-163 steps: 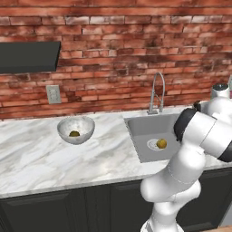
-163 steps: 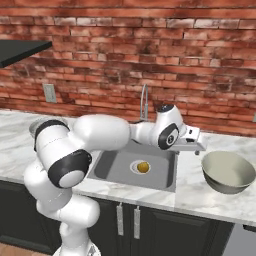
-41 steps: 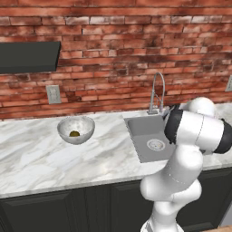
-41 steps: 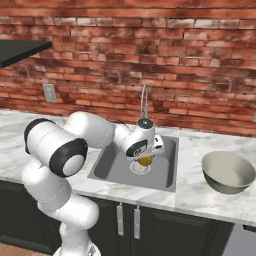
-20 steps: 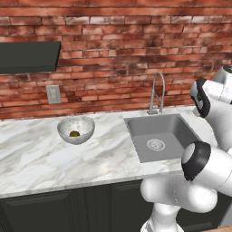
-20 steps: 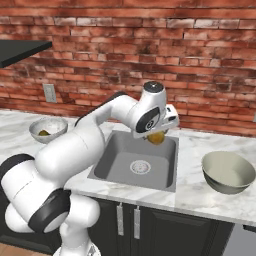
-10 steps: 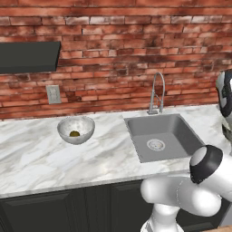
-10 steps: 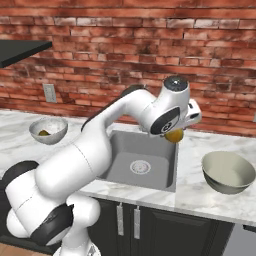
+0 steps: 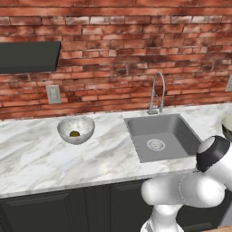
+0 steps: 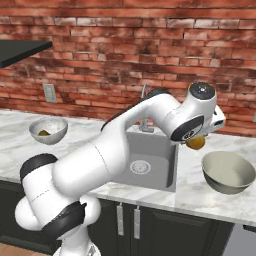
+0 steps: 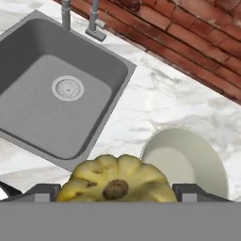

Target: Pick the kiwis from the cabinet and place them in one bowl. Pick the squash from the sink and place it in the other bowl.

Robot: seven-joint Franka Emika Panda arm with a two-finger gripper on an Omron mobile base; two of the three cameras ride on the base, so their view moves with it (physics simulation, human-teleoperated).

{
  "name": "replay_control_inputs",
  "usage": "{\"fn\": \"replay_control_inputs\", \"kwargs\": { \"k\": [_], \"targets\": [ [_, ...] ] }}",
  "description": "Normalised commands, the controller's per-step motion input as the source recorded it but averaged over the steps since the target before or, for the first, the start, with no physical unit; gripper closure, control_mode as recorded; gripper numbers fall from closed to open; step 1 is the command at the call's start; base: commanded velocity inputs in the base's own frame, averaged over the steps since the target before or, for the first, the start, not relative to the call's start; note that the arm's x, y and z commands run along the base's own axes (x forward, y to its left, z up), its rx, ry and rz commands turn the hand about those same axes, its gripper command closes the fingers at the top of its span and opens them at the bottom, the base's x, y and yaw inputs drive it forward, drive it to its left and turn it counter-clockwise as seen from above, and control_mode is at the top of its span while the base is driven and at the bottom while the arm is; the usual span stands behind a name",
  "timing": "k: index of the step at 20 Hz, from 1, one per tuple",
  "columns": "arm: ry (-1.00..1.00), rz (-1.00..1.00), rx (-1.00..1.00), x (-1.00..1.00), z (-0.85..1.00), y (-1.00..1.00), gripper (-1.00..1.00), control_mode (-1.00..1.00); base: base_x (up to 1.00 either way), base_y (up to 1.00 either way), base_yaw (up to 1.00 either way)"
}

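Note:
My gripper [image 11: 117, 192] is shut on the squash [image 11: 117, 175], a ribbed yellow-green fruit with a brown stem end, wedged between the two dark fingers [image 11: 43, 191]. In the right base view the squash [image 10: 196, 143] hangs under the hand, above the counter between the sink [image 10: 155, 150] and the other bowl [image 10: 229, 172], just left of that bowl's rim. The other bowl [image 11: 188, 162] lies just right of the squash in the hand view. The pale speckled bowl [image 9: 75, 128] stands on the counter left of the sink [image 9: 174, 131] and holds an olive kiwi [image 9: 74, 133]. The dark cabinet [image 9: 27, 56] hangs at the upper left.
A tall curved chrome tap [image 9: 156, 93] rises behind the sink against the brick wall. A wall socket [image 9: 53, 94] sits under the cabinet. My white arm [image 10: 130, 135] arches over the sink. Marble counter [image 9: 36, 158] stretches to the left, dark cupboards below.
My arm has swung right from above the sink, carrying the squash over the counter to beside the other bowl. The hand has left the left base view.

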Motion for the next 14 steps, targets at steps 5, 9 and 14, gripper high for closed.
{"fn": "replay_control_inputs", "kwargs": {
  "k": [5,9,14],
  "targets": [
    [0.18,0.0,-0.04,-0.03,-0.39,-0.8,1.0,-1.0,0.0,0.0,0.0],
    [0.17,0.0,-0.04,0.01,-0.43,-0.68,1.0,-1.0,0.0,0.0,0.0],
    [0.01,0.02,0.05,0.18,-0.1,-0.49,1.0,-1.0,0.0,0.0,0.0]
  ]
}}
